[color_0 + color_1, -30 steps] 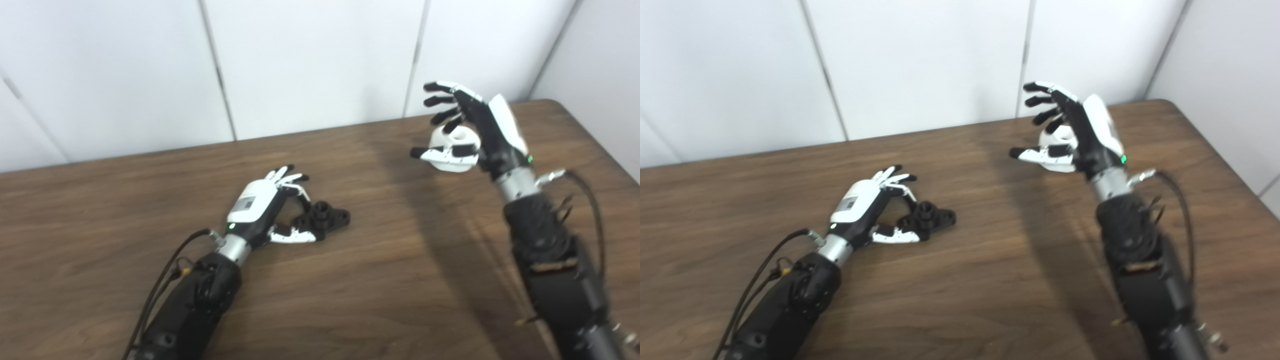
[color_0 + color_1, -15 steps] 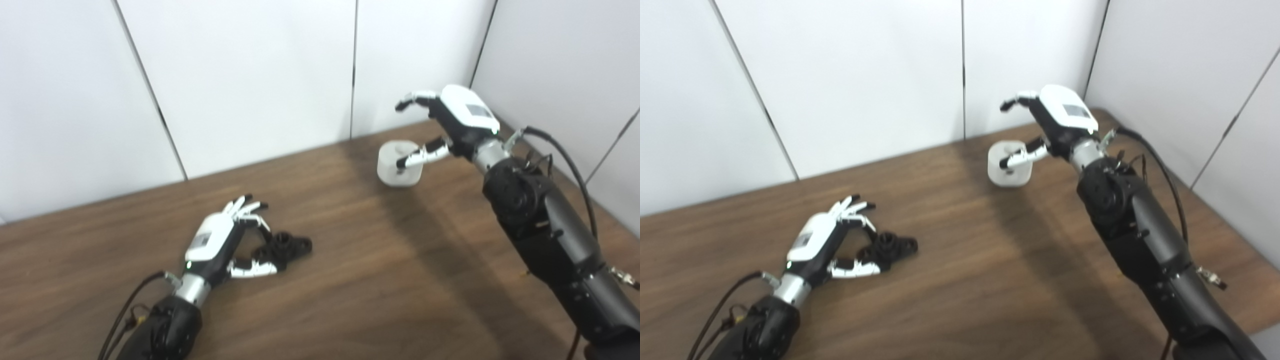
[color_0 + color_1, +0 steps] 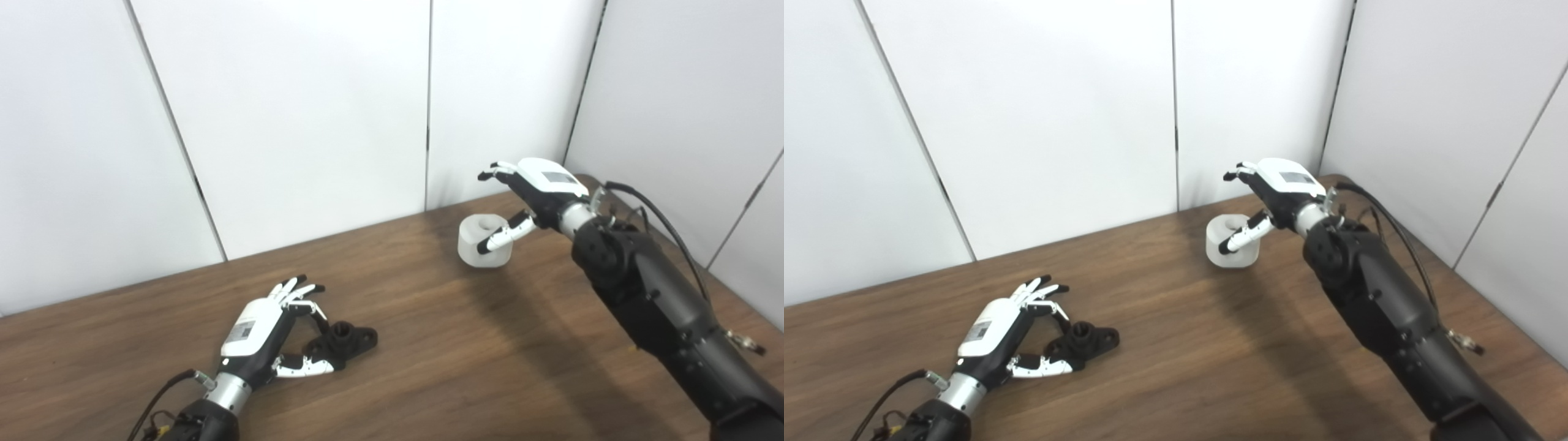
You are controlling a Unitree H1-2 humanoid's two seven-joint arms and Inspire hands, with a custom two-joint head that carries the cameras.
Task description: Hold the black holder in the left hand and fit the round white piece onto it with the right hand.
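The black holder [image 3: 346, 339] lies flat on the brown table [image 3: 465, 373] at front left. My left hand [image 3: 260, 327] rests beside it, open, with fingers arched over its left end and the thumb along its near side. The round white piece [image 3: 470, 237], a short cylinder with a hole in its top, stands on the table at the back right near the wall. Just above and to its right hovers my right hand [image 3: 1280, 187], open, fingers stretched out over the piece while the thumb [image 3: 1240, 236] lies across its front.
White wall panels [image 3: 306, 122] close off the table's far edge and the right side, forming a corner just behind my right hand. The right forearm [image 3: 661, 306] stretches diagonally over the table's right part, with a cable looping beside it.
The camera has tilted up and turned. The white piece, already on the table a second ago, still stands there under the spread fingers. My left hand stays by the holder.
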